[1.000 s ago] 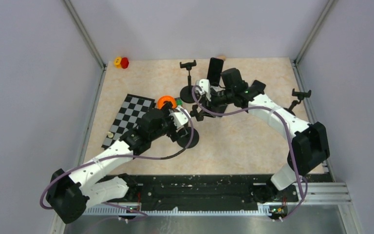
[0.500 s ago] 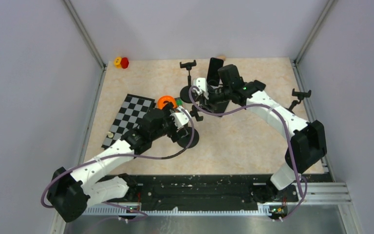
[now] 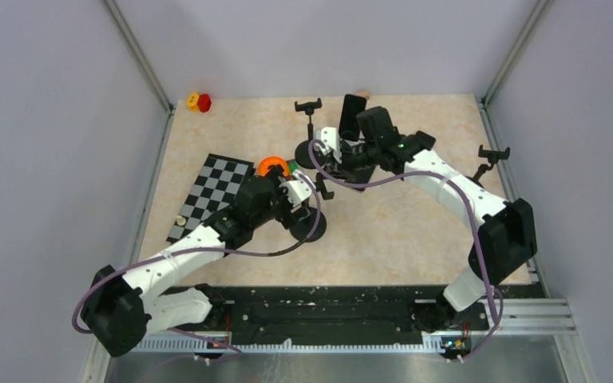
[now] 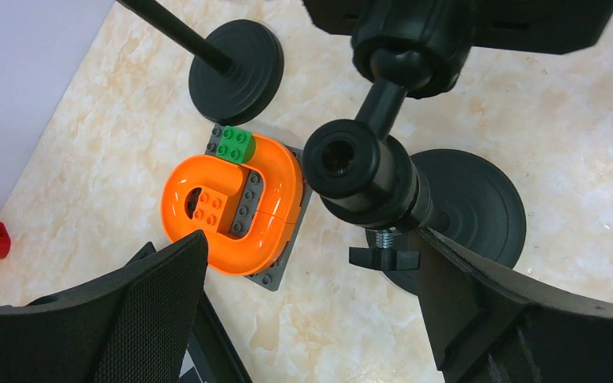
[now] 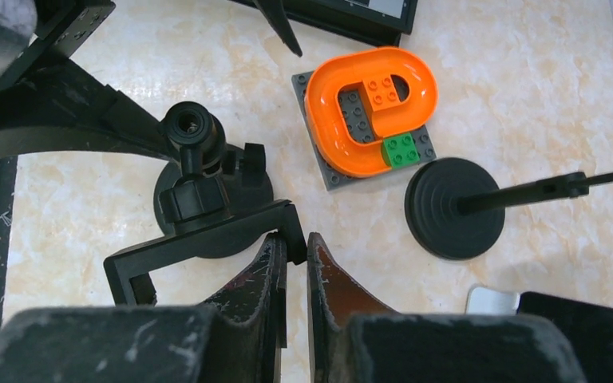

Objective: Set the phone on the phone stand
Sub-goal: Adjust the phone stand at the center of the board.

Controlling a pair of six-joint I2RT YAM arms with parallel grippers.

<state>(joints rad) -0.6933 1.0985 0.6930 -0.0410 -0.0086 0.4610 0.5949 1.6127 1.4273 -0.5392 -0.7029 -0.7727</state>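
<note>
Matt black plastic phone stand [image 4: 367, 171], smooth marbled table [image 4: 575, 112]

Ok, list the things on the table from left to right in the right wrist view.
phone stand → orange toy brick loop → round black base of a second stand

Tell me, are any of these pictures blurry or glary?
Top view: evenly lit and sharp. Left wrist view: the orange toy is crisp with slight sheen, the left fingers dark. Right wrist view: the phone stand is sharp, the right fingers blurred.
</note>
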